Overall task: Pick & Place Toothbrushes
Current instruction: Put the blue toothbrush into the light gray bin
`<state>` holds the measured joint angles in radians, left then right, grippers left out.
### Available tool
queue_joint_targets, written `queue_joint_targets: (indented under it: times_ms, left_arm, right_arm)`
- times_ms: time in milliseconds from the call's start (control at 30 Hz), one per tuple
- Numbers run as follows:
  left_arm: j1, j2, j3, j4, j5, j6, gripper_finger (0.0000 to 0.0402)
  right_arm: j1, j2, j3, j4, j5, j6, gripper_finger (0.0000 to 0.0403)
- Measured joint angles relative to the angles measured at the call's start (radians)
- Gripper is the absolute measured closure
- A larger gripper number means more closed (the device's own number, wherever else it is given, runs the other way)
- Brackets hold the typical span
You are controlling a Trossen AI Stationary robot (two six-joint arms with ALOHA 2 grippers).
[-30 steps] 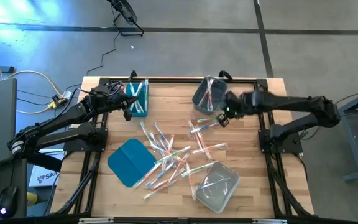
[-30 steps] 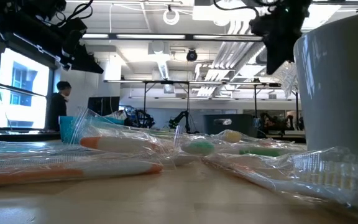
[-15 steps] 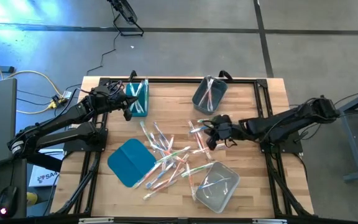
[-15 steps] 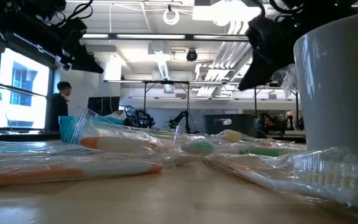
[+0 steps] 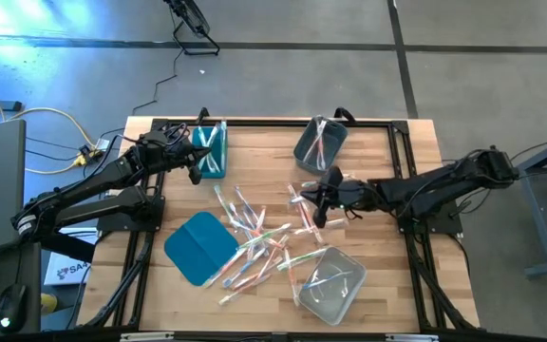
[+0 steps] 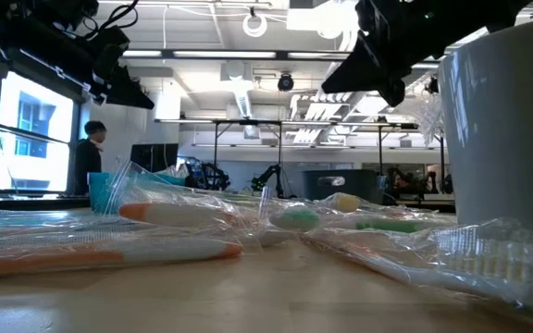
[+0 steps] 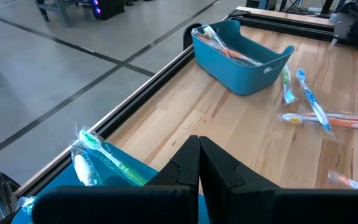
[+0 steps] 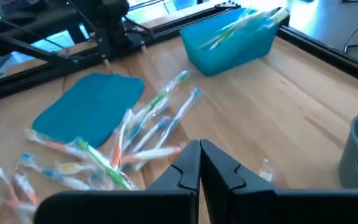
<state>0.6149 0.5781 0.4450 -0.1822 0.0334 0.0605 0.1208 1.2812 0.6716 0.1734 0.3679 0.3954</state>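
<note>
The right gripper (image 5: 319, 198) is hanging over the far right edge of the toothbrushes (image 5: 259, 237), which are lying scattered in their clear wrappers across the middle of the wooden table (image 5: 254, 157). Its fingers are pressed together with nothing between them, so I am reading this as an approach: the arm is lining up over the pile and will need to spread its fingers before it can take a brush. Its wrist camera is looking straight across the loose brushes towards the flat teal lid (image 8: 89, 109), which is lying beside the heap.

Some brushes are already sitting in containers. The teal bin (image 5: 211, 148) at the far left is holding several, the grey bin (image 5: 318, 144) at the far right is holding a few, and the clear bin (image 5: 331, 283) near the front edge is showing a couple (hard to count through the wrappers). The bins are standing around the pile, probably so either arm can reach one without crossing the other.

The left gripper (image 5: 196, 163) is waiting just beside the teal bin, fingers clenched shut and empty, well apart from the heap. Most of the brushes are lying loose, so I would judge the job well short of done.
</note>
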Motion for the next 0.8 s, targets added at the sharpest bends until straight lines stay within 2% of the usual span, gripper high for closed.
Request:
queue_joint_targets:
  times_ms: [200, 367, 467, 700, 800]
  left_arm:
    - [0.0, 0.0, 0.0, 0.0, 0.0, 0.0, 0.04]
    - [0.0, 0.0, 0.0, 0.0, 0.0, 0.001, 0.04]
    - [0.0, 0.0, 0.0, 0.001, -0.001, 0.002, 0.04]
    - [0.0, 0.0, 0.0, 0.001, -0.001, 0.002, 0.04]
    - [0.0, 0.0, 0.0, 0.001, -0.001, 0.002, 0.04]
  right_arm:
    - [-0.026, 0.0, 0.004, -0.031, -0.037, 0.001, 0.0401]
    - [-0.037, 0.019, 0.107, -0.296, -0.025, 0.049, 0.0401]
    - [-0.038, 0.04, 0.166, -0.396, -0.027, 0.023, 0.0401]
    - [-0.039, 0.068, 0.206, -0.411, -0.032, -0.104, 0.0401]
    - [-0.039, 0.068, 0.205, -0.41, -0.015, -0.107, 0.0401]
